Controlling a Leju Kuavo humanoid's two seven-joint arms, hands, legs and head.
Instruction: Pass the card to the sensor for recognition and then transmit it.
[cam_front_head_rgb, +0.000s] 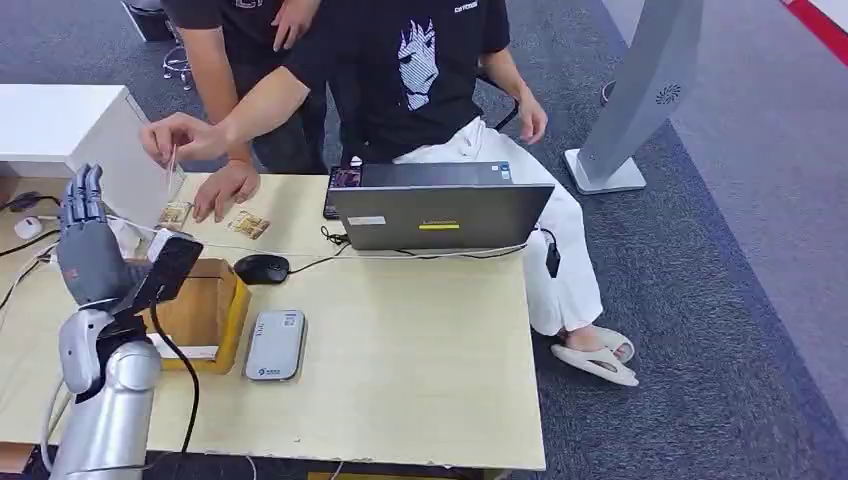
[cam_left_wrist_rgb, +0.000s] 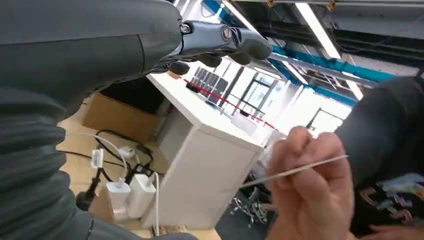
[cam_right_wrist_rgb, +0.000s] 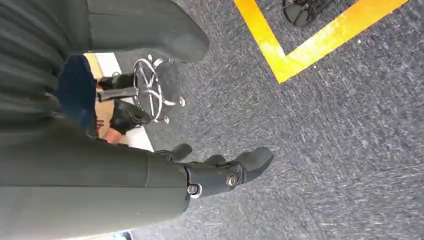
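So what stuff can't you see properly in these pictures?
- The card in the person's hand: edge-on in head and left wrist views, so its face is unreadable.
- Small cards on the table: too small to read.
- Laptop screen: turned away, only its back shows.
- Right hand: hangs over the carpet, its palm side hidden.
- Left hand: seen from behind, palm hidden.

Obscured and cropped items at the card desk

We see the card (cam_front_head_rgb: 172, 160) edge-on in a person's hand (cam_front_head_rgb: 183, 138), so its face is unreadable. The cards (cam_front_head_rgb: 248, 224) lying on the table (cam_front_head_rgb: 420, 340) are too small to identify. The black device at the left wrist partly hides the box (cam_front_head_rgb: 205, 310) beneath. Both people are cropped by the head view's top edge.
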